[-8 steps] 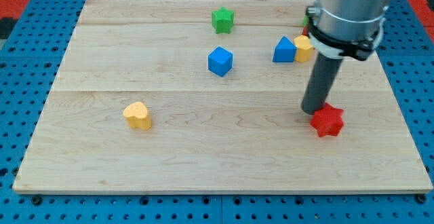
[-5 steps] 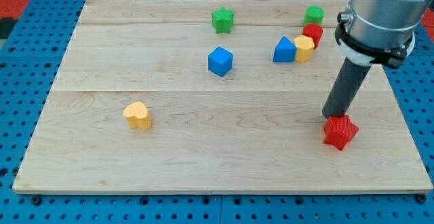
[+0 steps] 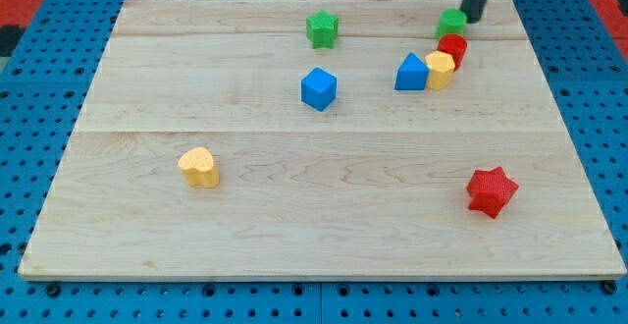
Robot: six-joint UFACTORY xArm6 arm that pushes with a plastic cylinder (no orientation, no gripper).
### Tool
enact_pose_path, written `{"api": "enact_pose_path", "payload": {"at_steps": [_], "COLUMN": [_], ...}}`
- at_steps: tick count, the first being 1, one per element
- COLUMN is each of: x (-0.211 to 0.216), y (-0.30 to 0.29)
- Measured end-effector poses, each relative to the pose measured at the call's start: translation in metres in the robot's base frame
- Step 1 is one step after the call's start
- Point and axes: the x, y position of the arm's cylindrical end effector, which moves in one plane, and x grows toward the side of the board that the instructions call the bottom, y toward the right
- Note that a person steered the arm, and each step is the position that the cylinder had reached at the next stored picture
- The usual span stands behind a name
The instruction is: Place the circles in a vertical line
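A green circle [image 3: 451, 22] sits near the view's top right on the wooden board [image 3: 245, 216]. A red circle [image 3: 452, 49] lies just below it, touching it. My tip [image 3: 472, 18] is at the green circle's right side, touching or nearly touching it; the rod runs up out of the view's top. A yellow block [image 3: 440, 70] lies against the red circle's lower left, and a blue block [image 3: 411, 73] sits against the yellow one's left.
A green star [image 3: 322, 28] sits at the top centre. A blue cube [image 3: 319, 88] lies left of centre-right. A yellow heart [image 3: 199, 167] lies at the lower left. A red star [image 3: 491, 190] lies at the lower right.
My rod left the red star at the lower right and moved up to the green circle at the top right. The red star was pushed a little right and down first.
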Motion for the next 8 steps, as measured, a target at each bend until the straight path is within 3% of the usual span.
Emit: {"api": "enact_pose_path", "payload": {"at_steps": [5,6,7,8], "x": [0.226,0.192,0.118,0.090], "y": [-0.016,0.012,0.037,-0.007]}}
